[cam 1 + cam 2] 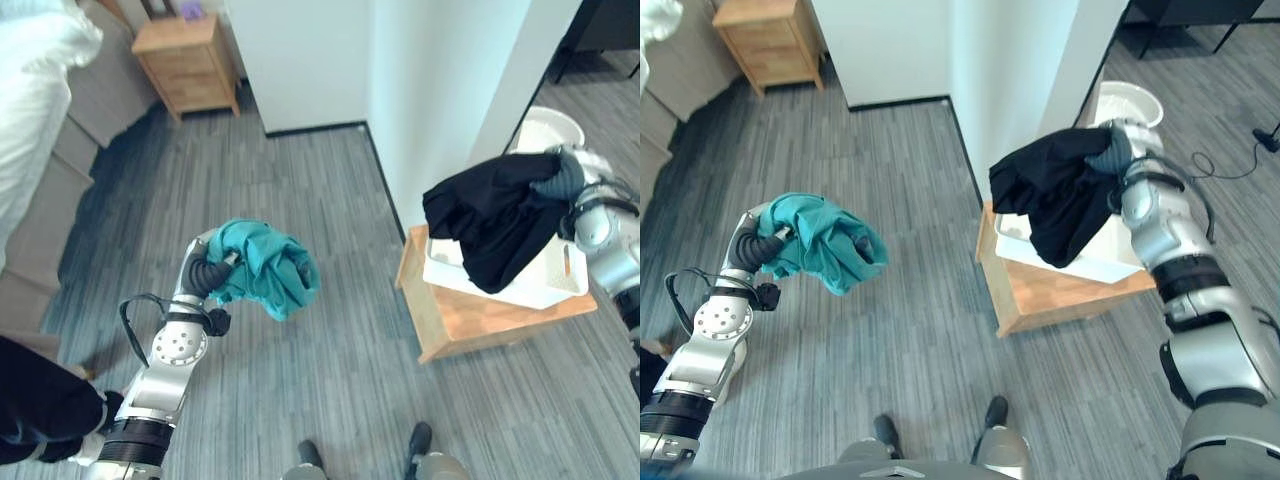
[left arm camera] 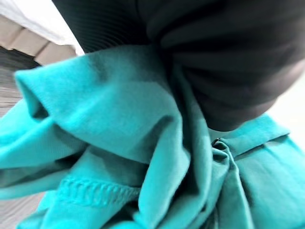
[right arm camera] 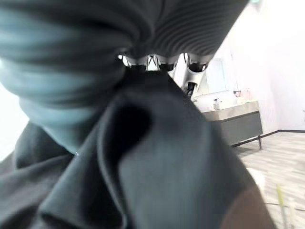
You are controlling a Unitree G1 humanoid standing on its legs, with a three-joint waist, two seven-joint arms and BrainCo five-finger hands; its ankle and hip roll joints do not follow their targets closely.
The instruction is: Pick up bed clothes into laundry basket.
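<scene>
Left robot hand (image 1: 205, 272): clutching teal cloth (image 1: 268, 267) above floor (image 1: 300, 180).
Right robot hand (image 1: 562, 180): gripping black cloth (image 1: 495, 215) over white basket (image 1: 545, 285) on table (image 1: 480, 320).

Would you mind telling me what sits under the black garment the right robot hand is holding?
Under the black garment is a white laundry basket on a low wooden table. The cloth hangs over the basket's near side, so its inside is partly hidden. The right robot hand grips the cloth.

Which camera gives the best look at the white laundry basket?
The left eye view: the white laundry basket sits on a low wooden table, partly covered by the black garment. The right eye view shows less rim; the wrist views mostly show cloth.
</scene>
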